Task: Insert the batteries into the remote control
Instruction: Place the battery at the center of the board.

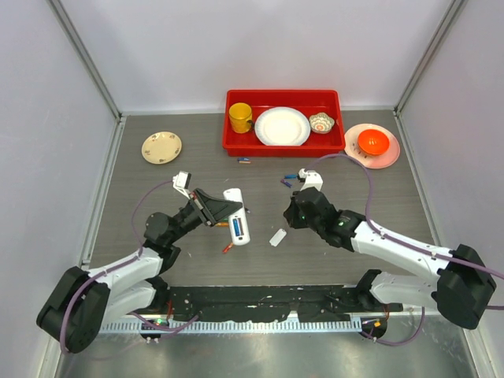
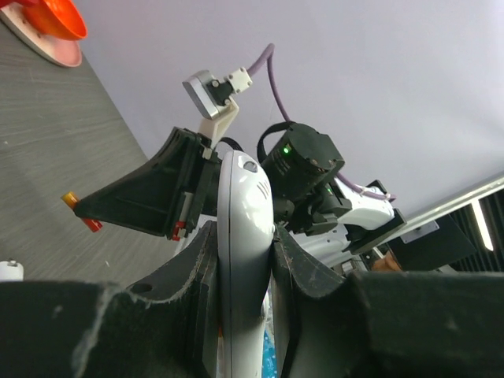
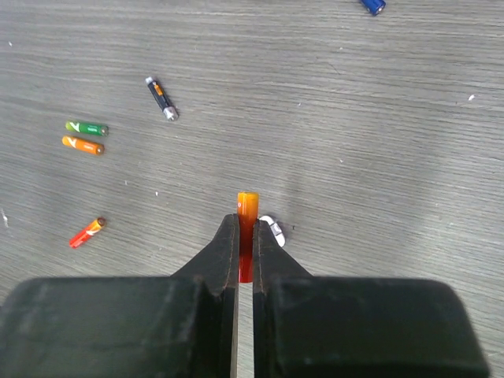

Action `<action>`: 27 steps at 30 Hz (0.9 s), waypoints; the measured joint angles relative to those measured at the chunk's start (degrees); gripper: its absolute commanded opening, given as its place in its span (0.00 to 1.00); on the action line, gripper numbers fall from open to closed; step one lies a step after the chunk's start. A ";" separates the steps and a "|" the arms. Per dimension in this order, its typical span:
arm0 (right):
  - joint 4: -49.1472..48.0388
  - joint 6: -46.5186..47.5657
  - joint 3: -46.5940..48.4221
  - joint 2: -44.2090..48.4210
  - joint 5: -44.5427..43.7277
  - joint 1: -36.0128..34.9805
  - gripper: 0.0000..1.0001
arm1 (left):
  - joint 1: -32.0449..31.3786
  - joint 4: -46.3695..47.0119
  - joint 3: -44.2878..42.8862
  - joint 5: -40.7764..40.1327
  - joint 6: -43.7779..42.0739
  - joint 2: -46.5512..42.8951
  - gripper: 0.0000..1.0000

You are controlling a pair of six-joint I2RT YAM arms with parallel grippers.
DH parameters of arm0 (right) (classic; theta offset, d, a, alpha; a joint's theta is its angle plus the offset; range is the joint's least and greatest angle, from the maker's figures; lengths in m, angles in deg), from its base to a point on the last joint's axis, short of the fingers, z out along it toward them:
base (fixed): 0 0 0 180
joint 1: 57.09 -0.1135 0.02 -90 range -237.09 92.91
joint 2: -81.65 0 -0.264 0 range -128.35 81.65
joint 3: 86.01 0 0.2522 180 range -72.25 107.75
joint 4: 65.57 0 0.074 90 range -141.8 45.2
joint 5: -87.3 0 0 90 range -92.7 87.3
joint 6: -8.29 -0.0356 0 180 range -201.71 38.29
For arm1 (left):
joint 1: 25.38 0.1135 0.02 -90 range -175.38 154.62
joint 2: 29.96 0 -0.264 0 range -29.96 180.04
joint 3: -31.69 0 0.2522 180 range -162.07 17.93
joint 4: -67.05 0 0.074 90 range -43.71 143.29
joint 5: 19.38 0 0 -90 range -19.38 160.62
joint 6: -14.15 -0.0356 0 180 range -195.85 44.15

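My left gripper (image 1: 228,209) is shut on the white remote control (image 1: 238,220), pinching its front and back faces between both fingers (image 2: 206,268). The remote (image 2: 244,213) stands on edge in the left wrist view, and something blue shows in its slot (image 1: 237,228). My right gripper (image 3: 247,227) is shut on a red-orange battery (image 3: 247,213), held above the table a little right of the remote. Loose batteries lie on the table: dark purple (image 3: 161,98), green (image 3: 87,127), orange (image 3: 83,145), red (image 3: 87,232) and blue (image 3: 372,5).
The remote's small white battery cover lies between the two grippers. At the back stands a red tray (image 1: 236,146) with a yellow mug, a white plate and a small bowl. A pink plate (image 1: 390,153) with an orange bowl sits right of it, a floral saucer (image 1: 161,147) left.
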 measured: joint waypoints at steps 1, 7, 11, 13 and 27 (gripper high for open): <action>0.00 -0.28 -0.04 0.26 0.46 0.74 0.01 | -0.28 0.98 0.00 0.24 0.31 0.74 0.00; -0.04 -0.66 -0.04 0.57 2.47 2.69 0.01 | -0.92 5.62 0.00 1.44 1.57 2.19 0.00; -0.28 -0.37 -0.37 0.68 2.73 2.69 0.01 | -0.92 7.02 -0.15 3.19 1.86 3.43 0.00; -1.27 -0.15 -1.33 1.25 2.99 2.69 0.01 | -0.96 7.02 -0.55 4.24 1.99 4.24 0.00; 0.46 -9.88 -2.97 0.66 -6.03 6.16 0.01 | -1.03 7.89 -0.96 5.42 2.32 7.06 0.00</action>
